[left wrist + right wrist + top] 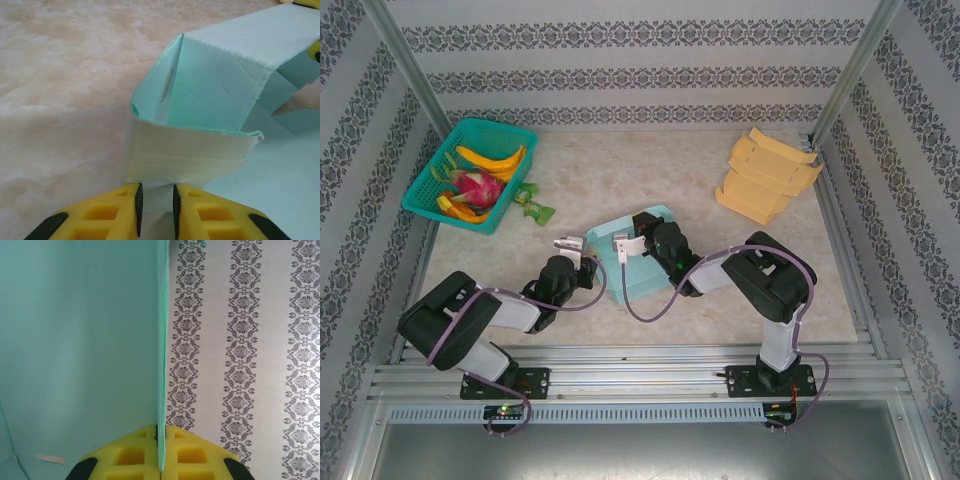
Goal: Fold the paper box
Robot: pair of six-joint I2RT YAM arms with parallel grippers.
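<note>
The left gripper [157, 202] is part open and empty just short of the doubled-over side wall of the half-folded teal paper box [210, 85], which rises straight ahead of it. The right gripper [161, 435] is pinched shut on a thin upright panel of the same box, seen edge-on between its jaws, with teal sheet on one side and patterned backdrop [240, 340] on the other.
</note>
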